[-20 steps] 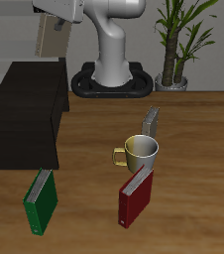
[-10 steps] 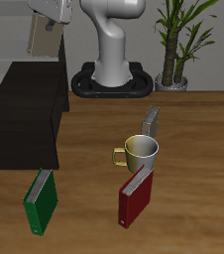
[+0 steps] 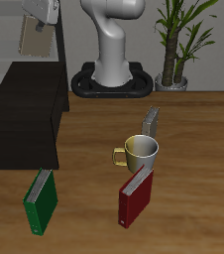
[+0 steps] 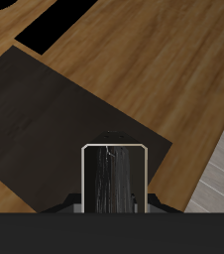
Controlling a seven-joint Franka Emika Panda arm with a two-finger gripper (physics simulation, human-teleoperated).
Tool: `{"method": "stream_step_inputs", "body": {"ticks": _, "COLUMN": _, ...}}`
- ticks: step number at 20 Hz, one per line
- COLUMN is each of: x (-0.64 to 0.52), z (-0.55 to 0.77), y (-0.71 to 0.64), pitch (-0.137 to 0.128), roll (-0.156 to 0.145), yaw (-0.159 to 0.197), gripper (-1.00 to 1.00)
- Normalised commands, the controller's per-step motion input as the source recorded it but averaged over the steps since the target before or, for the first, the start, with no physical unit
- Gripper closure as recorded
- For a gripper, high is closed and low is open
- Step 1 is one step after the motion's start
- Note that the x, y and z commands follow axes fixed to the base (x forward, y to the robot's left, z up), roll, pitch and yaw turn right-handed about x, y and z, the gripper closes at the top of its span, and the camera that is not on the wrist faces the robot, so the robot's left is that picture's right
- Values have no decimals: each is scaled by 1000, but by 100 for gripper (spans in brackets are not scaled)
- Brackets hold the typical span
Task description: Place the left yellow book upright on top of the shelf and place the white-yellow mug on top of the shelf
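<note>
Your cream-white mug with the yellow handle (image 3: 138, 153) stands on the wooden tabletop (image 3: 198, 149) with nothing inside it, between a grey-edged book and a red book (image 3: 136, 195). Your end effector (image 3: 40, 14) pinches the thin yellowish-tan book (image 3: 32, 37), hanging above the large black box-shaped shelf (image 3: 27, 109). Against half a second ago, the book has drifted farther out over the shelf.

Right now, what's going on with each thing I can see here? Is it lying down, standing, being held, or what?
left yellow book: held in the air above the shelf, clear of its top.
gripper: shut on the book.
shelf: top bare.
white-yellow mug: upright on the table, not yet moved.
red book: on the table by the mug.
green book: on the table in front of the shelf.
</note>
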Motion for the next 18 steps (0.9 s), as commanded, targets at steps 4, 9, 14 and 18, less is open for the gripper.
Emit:
{"method": "stream_step_inputs", "body": {"ticks": 4, "x": -33, "z": -138, "y": -115, "pitch": 22, "roll": 32, "yaw": -63, "gripper": 100}}
{"method": "stream_step_inputs", "body": {"ticks": 9, "x": 4, "z": -245, "y": -59, "pitch": 26, "roll": 77, "yaw": -67, "gripper": 100}}
{"method": "stream_step_inputs", "body": {"ticks": 14, "x": 52, "z": -172, "y": 28, "pitch": 29, "roll": 53, "yaw": -34, "gripper": 100}}
{"method": "stream_step_inputs", "body": {"ticks": 18, "x": 42, "z": -110, "y": -20, "pitch": 11, "roll": -4, "yaw": -18, "gripper": -100}}
